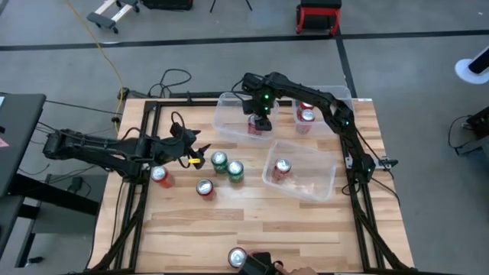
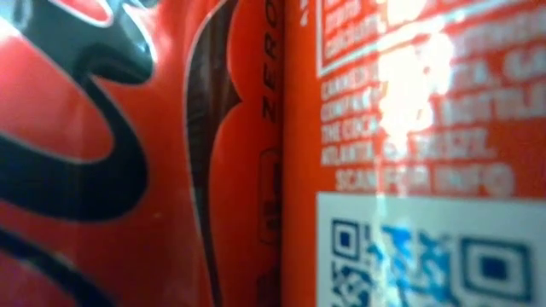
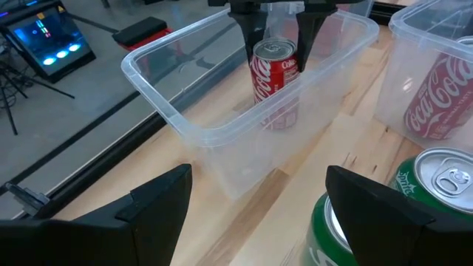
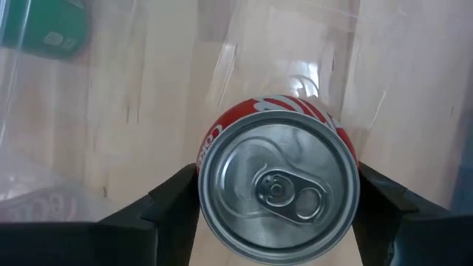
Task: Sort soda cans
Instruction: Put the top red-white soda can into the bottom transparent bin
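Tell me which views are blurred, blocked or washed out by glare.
Low view: filled by two out-of-focus red cans, with white glare on their labels. Right wrist view: the can's silver top is sharp, the bin floor behind soft. High and left wrist views: clear.

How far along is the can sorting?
Done: red cans sit in two bins. In hand: the right gripper holds a red can in a third bin; the left gripper hangs open by two green cans. Left: those, plus four loose red cans.
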Motion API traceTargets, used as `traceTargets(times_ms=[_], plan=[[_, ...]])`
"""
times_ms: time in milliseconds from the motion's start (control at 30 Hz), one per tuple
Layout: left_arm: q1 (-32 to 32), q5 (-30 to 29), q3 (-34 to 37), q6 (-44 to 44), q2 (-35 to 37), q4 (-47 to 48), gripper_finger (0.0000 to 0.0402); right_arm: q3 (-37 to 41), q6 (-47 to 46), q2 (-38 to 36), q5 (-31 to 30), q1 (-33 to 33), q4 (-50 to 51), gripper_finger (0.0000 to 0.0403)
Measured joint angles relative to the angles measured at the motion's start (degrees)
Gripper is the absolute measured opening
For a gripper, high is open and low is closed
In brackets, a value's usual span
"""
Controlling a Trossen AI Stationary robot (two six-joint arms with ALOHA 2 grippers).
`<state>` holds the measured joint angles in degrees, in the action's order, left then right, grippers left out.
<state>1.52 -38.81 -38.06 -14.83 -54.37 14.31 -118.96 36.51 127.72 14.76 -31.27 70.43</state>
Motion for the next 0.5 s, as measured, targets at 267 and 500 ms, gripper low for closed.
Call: traceTargets(times_ms=[267, 500], plan=[[0.0, 0.0, 0.0, 0.0, 0.0, 0.0, 0.0306, -1.1, 0.1, -0.9, -1.4, 0.0, 3.3, 0.0271], [0.0, 0.0, 0.0, 0.4, 0.0, 0.0, 0.0306, -5.5, -0.9, -6.6, -1.6, 0.3, 7.6, 0.027]])
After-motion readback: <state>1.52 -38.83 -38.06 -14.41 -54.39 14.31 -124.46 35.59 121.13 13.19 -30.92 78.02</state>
